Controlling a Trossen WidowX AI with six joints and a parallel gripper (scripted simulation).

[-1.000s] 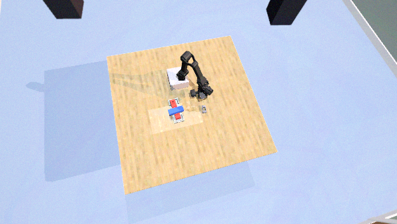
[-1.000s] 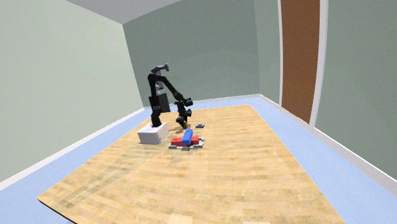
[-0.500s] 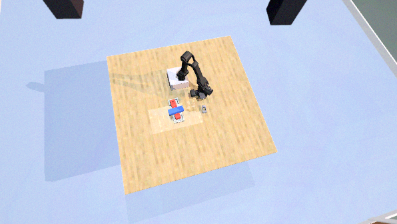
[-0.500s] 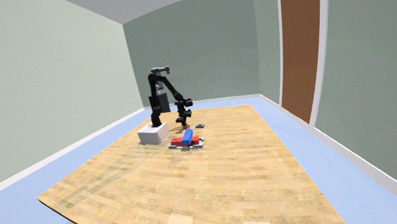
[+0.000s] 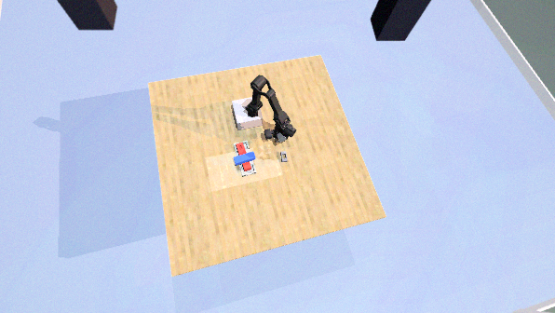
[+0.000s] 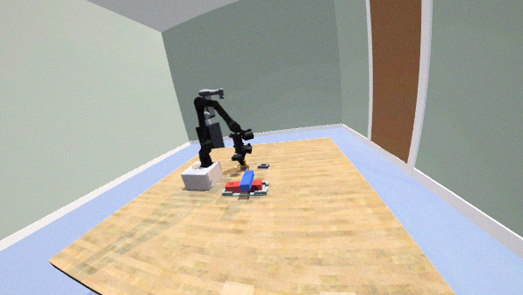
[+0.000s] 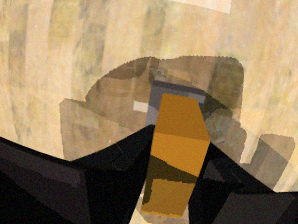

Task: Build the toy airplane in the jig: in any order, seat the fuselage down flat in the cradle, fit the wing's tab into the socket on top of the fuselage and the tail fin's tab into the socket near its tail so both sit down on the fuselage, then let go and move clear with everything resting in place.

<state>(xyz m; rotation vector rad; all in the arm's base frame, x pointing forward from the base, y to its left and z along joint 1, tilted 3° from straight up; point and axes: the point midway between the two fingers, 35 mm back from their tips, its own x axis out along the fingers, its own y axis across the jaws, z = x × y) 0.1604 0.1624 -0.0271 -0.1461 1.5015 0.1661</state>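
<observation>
The red fuselage (image 5: 247,167) (image 6: 232,187) lies in the grey cradle of the jig (image 6: 258,193). The blue wing (image 5: 244,158) (image 6: 247,180) lies crosswise on top of the fuselage; its tab is hidden, so how deep it sits cannot be told. My gripper (image 6: 242,161) (image 7: 173,136) points down beyond the jig, low over the table. It is shut on the orange tail fin (image 7: 179,115), with one black finger on each side. The fin stands at a small grey holder (image 7: 177,86), close to the table. The fin's lower end is hidden.
A second small grey holder (image 5: 284,156) (image 6: 263,166) lies on the table (image 5: 326,196) (image 6: 316,228), just below my gripper in the top view. The arm's pale base block (image 5: 249,124) (image 6: 197,180) stands behind the jig.
</observation>
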